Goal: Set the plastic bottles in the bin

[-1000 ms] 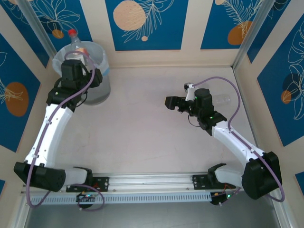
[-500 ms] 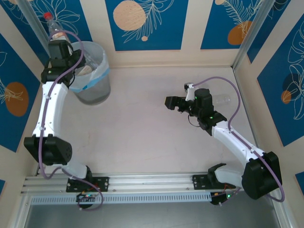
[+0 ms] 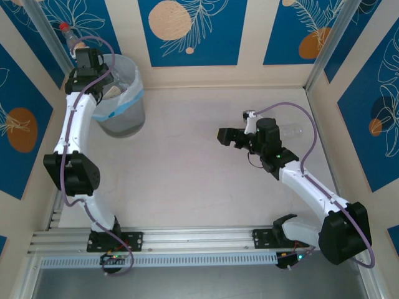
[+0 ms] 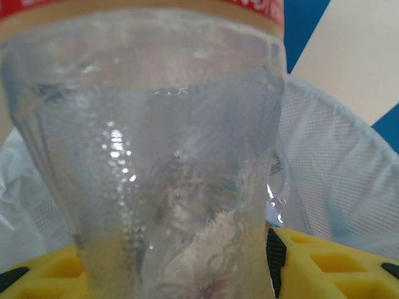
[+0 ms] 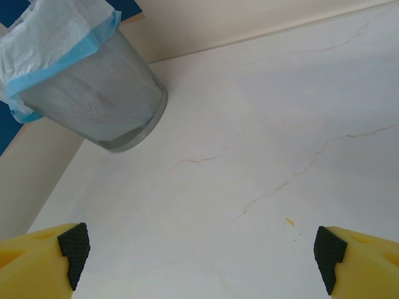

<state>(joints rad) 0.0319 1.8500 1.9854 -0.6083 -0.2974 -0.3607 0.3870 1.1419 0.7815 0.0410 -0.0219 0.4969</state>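
Note:
My left gripper (image 3: 79, 47) is shut on a clear plastic bottle (image 3: 70, 35) with a red cap, held up at the bin's far-left rim against the back left wall. In the left wrist view that bottle (image 4: 156, 156) stands between the yellow fingers (image 4: 324, 261), its red label at the top edge and the bin's white liner (image 4: 336, 168) behind it. The grey bin (image 3: 121, 93) with its white-and-blue bag stands at the back left. My right gripper (image 3: 226, 135) hangs open and empty over mid-table, pointing left. Another clear bottle (image 3: 293, 131) lies just behind the right wrist.
The right wrist view has the bin (image 5: 93, 93) far off at the upper left and bare cracked tabletop (image 5: 249, 187) between the wide-apart fingers (image 5: 70, 246). Walls close the table at the back and on both sides.
The left arm has swung back and to the far left with the bottle, from over the bin's middle to its far-left rim. The right arm has hardly moved.

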